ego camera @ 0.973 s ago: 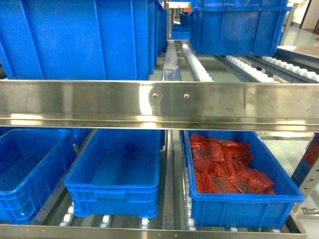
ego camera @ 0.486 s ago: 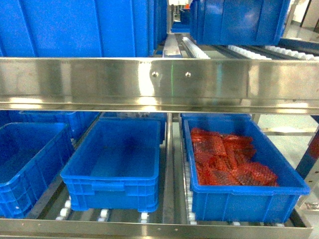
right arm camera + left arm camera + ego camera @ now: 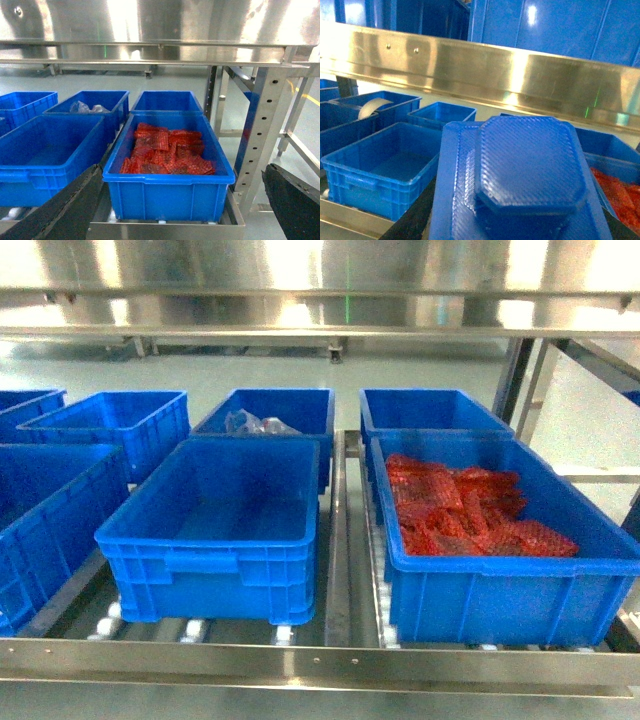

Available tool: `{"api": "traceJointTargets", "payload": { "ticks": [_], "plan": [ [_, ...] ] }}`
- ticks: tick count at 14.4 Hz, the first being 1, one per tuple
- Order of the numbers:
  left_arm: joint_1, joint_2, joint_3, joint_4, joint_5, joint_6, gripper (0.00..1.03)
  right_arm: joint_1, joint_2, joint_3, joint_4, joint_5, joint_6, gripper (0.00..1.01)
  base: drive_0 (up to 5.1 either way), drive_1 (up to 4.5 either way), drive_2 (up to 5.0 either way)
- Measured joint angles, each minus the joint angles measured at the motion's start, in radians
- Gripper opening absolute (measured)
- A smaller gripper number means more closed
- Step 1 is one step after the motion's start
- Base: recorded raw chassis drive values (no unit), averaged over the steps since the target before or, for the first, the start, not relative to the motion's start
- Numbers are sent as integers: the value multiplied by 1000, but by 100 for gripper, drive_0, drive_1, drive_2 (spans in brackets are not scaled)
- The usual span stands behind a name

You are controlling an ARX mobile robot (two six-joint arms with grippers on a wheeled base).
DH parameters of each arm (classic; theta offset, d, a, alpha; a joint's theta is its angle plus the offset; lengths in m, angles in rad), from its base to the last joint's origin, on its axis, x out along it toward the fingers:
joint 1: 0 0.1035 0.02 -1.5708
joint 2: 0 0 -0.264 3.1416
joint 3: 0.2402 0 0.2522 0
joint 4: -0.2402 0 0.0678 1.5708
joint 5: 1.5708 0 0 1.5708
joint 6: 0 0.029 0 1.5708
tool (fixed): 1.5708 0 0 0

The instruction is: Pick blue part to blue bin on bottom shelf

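The blue part (image 3: 527, 165), a ribbed octagonal plastic piece on a flat base, fills the left wrist view; my left gripper (image 3: 520, 225) is shut on it, with dark fingers (image 3: 415, 215) showing at its left and right. The empty blue bin (image 3: 210, 510) sits at the front middle of the bottom shelf (image 3: 320, 665), and also appears below and left of the part (image 3: 380, 165) and at the left of the right wrist view (image 3: 45, 145). My right gripper (image 3: 180, 210) is open and holds nothing. Neither gripper appears in the head view.
A crate of red mesh packets (image 3: 480, 530) stands right of the empty bin. Behind is a crate with a clear plastic bag (image 3: 265, 420), and more blue crates stand at the left (image 3: 50, 510). The upper shelf's steel rail (image 3: 320, 300) overhangs. A perforated upright (image 3: 260, 130) stands at the right.
The head view has dropped from the upper shelf to the bottom shelf: the steel rail has slid to the top of the frame and the lower crates now show fully.
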Motion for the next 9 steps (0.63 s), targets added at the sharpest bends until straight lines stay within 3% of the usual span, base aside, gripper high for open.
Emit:
{"api": "traceJointTargets", "payload": {
  "ticks": [9],
  "plan": [
    [0,0,0,0,0,0,43,0,0,0,0,0,0,98,0,0,0]
  ]
}}
